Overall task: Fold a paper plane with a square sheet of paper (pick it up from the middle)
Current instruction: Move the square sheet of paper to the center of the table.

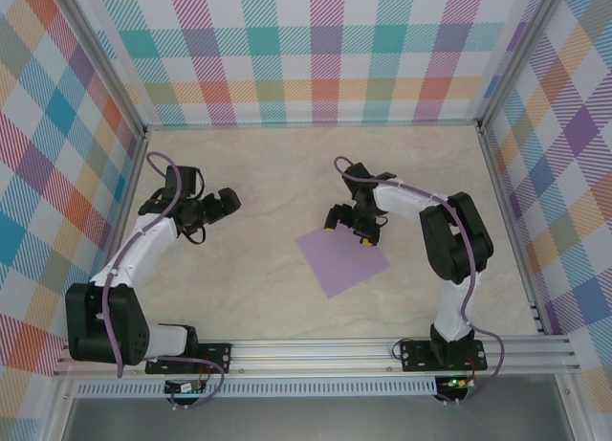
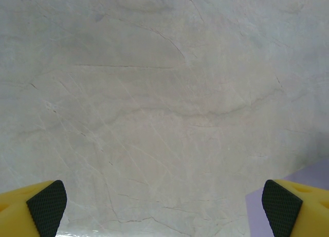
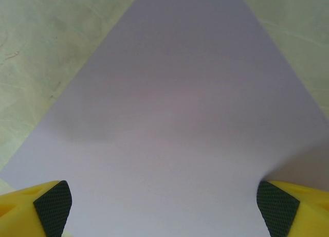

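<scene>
The square sheet of paper (image 1: 341, 261) lies flat on the table, plain lavender, turned like a diamond. My right gripper (image 1: 348, 228) hovers over its far corner, open, fingers spread wide. In the right wrist view the paper (image 3: 180, 119) spreads under and beyond the two yellow fingertips (image 3: 51, 203), with nothing between them. My left gripper (image 1: 228, 203) is open at the left of the table, well away from the sheet. In the left wrist view a lavender corner of the paper (image 2: 308, 175) peeks past the right fingertip (image 2: 280, 206). No folded plane is in view.
The marbled beige table (image 1: 239, 278) is fenced by checked walls (image 1: 316, 49) at the back and both sides. An aluminium rail (image 1: 316, 350) runs along the near edge, carrying both arm bases.
</scene>
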